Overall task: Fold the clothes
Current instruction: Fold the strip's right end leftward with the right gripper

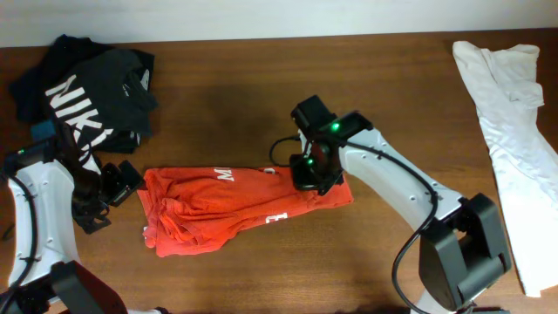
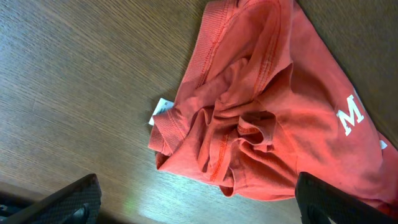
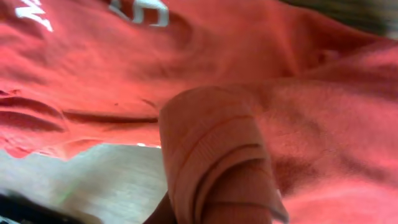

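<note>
The clothes (image 1: 227, 209), an orange-red T-shirt with white lettering, lie crumpled and partly folded in the middle of the table. My right gripper (image 1: 314, 172) holds up a fold at the shirt's right end. In the right wrist view a ribbed fold of the shirt (image 3: 217, 162) rises from the jaws and hides the fingers, so it looks pinched. My left gripper (image 1: 122, 183) hovers just off the shirt's left end, open wide. Its dark fingertips (image 2: 68, 202) frame bare wood and the bunched edge of the clothes (image 2: 267, 112), holding nothing.
A pile of black shirts with white letters (image 1: 87, 96) lies at the back left, close to my left arm. A white garment (image 1: 514, 113) stretches along the right edge. The wooden table (image 1: 227, 87) shows bare behind the clothes.
</note>
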Action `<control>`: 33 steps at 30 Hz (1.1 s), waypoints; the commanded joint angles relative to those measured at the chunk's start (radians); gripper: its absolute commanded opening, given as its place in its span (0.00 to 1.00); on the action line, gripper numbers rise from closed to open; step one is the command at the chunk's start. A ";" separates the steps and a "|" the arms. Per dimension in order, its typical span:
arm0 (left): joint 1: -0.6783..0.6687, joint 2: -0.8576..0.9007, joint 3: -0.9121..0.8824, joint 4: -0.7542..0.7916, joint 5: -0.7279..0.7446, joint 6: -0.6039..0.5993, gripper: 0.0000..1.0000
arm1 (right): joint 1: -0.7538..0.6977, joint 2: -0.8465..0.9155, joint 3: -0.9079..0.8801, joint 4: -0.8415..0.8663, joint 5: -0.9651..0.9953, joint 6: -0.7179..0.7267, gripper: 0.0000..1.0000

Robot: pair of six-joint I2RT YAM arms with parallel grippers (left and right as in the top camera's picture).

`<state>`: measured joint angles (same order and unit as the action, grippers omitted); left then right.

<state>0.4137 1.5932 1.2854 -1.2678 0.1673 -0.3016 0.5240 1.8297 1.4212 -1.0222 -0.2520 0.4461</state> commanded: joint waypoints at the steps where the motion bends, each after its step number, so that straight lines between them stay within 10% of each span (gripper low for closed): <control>1: 0.001 -0.005 -0.010 0.000 -0.010 0.019 0.99 | 0.043 0.022 -0.031 0.036 0.002 0.042 0.11; 3: 0.001 -0.005 -0.010 0.000 -0.010 0.019 0.99 | 0.052 0.025 -0.031 0.051 0.002 0.042 0.13; 7: 0.001 -0.005 -0.010 -0.001 -0.011 0.019 0.99 | 0.059 0.024 -0.030 0.057 0.000 0.040 0.64; 15: 0.001 -0.005 -0.010 -0.001 -0.017 0.019 0.99 | -0.090 0.023 0.208 -0.264 0.075 -0.095 0.68; 17: 0.001 -0.005 -0.010 -0.001 -0.018 0.019 0.99 | -0.135 0.023 0.203 -0.284 0.137 -0.096 0.61; 20: 0.001 -0.005 -0.010 -0.001 -0.017 0.019 0.99 | -0.180 0.024 0.159 -0.267 0.128 -0.107 0.15; 22: 0.001 -0.005 -0.010 0.000 -0.018 0.019 0.99 | -0.189 0.024 0.090 -0.209 0.075 -0.148 0.04; 33: 0.001 -0.005 -0.010 -0.001 -0.018 0.019 0.99 | -0.212 0.024 -0.292 0.164 0.023 -0.130 0.06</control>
<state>0.4133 1.5932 1.2839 -1.2678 0.1497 -0.2974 0.3294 1.8565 1.1778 -0.8749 -0.2783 0.2859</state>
